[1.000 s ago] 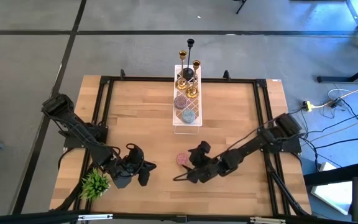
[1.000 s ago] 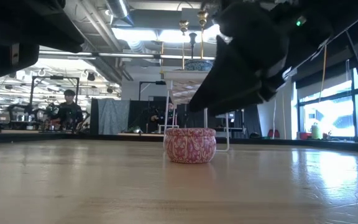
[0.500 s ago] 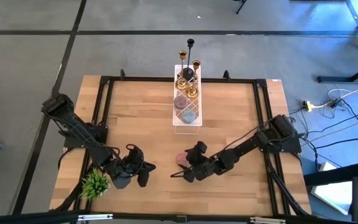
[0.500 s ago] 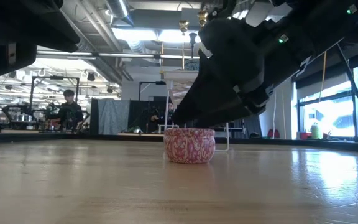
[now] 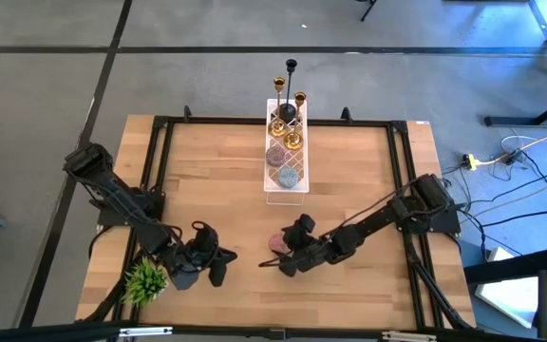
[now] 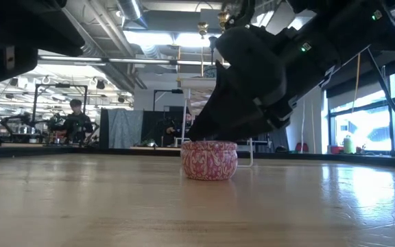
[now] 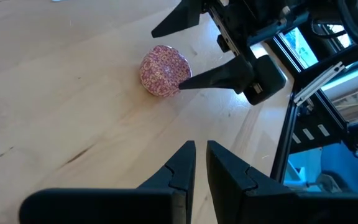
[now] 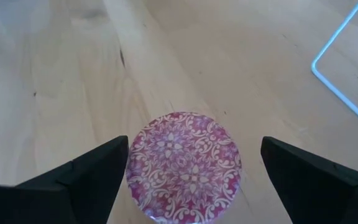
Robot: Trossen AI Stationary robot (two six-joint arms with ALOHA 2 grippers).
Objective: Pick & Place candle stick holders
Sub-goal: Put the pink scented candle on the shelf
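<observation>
Now the right gripper (image 5: 275,256) is sitting further toward the table's middle than a second ago, having slid from beside the small round pink-patterned tin (image 5: 278,243) to straddle it; the tin, the left arm and the rack have not shifted. Nearest the front edge, the left gripper (image 5: 218,266) is held well above the wood next to the small green plant tuft (image 5: 145,279), its arm folded down from the left rear corner, jaws clenched with nothing between them, fingers (image 7: 185,163) nearly touching in the left wrist view. Slightly further in, the right arm is stretching low and diagonal from the right side, wrist down near the tabletop. Its jaws are spread wide, one finger (image 8: 86,174) on each side of the pink tin (image 8: 184,165), not pressing it; whether the tips are touching the tin's wall I cannot tell. The tin (image 6: 209,160) is standing flat on the light wooden table (image 5: 207,171). Farthest back, the candle stick holders (image 5: 291,104), one black and several shiny gold, are standing upright at the far end of the white wire rack (image 5: 286,186), well apart from both grippers, behind two more round tins (image 5: 284,164) in the same rack.
</observation>
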